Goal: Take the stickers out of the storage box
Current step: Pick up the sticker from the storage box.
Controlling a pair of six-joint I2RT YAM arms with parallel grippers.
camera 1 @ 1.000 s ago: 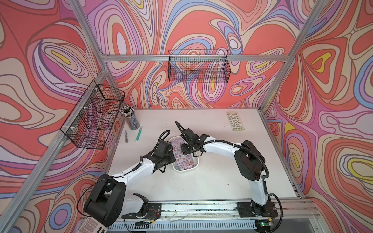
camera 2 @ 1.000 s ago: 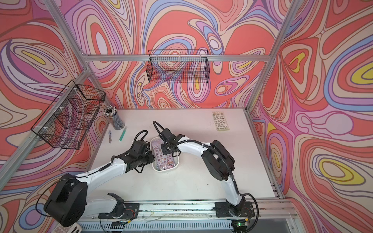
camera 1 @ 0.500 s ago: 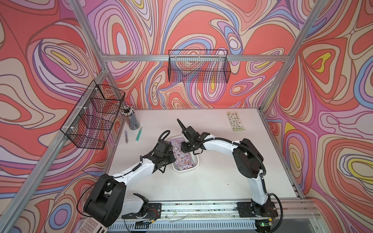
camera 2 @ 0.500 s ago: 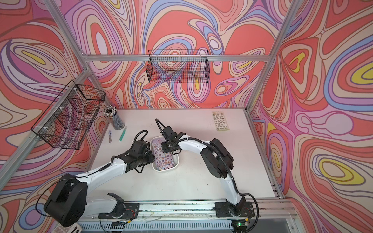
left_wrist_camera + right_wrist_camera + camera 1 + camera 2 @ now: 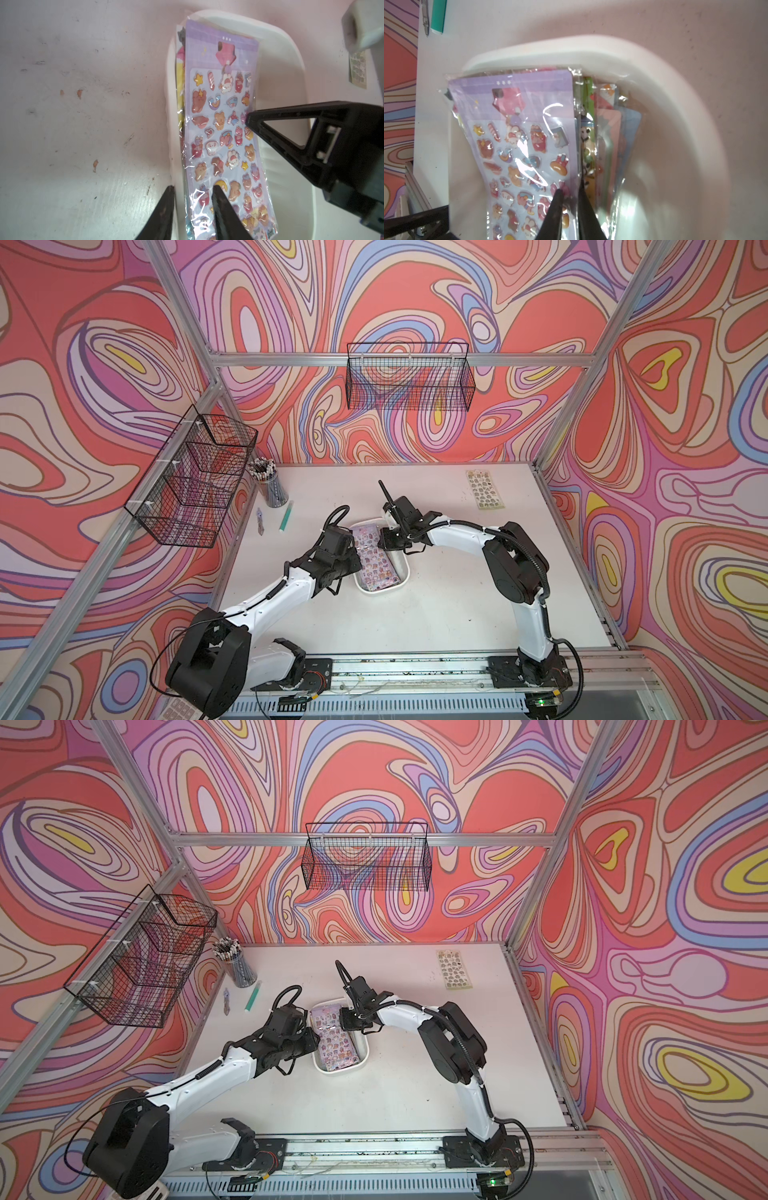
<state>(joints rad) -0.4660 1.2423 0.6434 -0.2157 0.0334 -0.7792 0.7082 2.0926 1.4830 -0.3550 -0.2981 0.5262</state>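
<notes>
From my seat the storage box point(image 5: 404, 568) sits mid-counter between the two arms. The stickers point(image 5: 376, 564) are inside it, stacked against the wall on the left arm's side, and one loose sheet point(image 5: 484, 489) lies well apart at the far right of the counter point(image 5: 415, 626). The right gripper point(image 5: 570, 190) has its fingers drawn narrow onto the long edge of the purple top sheet point(image 5: 519, 135), and that pinch worries me. It seems to catch little more than the clear wrapper's margin, so a quick lift could let the glossy film slide out. It could also crease the sheet instead of raising it. The green and pink sheets beneath lie fanned just beside that edge. If a finger has caught one of them too, or the sleeves cling, I expect two to come up together. The left gripper point(image 5: 193, 186) stands partly open astride the box wall, one finger outside and one over the top sheet's lower end. I cannot tell whether either touches. If the inner finger presses down, the sheet is pinned at one end and pulled at the other, and it may buckle or tear its wrapper. If it braces nothing, the light box may tip or skid as the sheet drags.
</notes>
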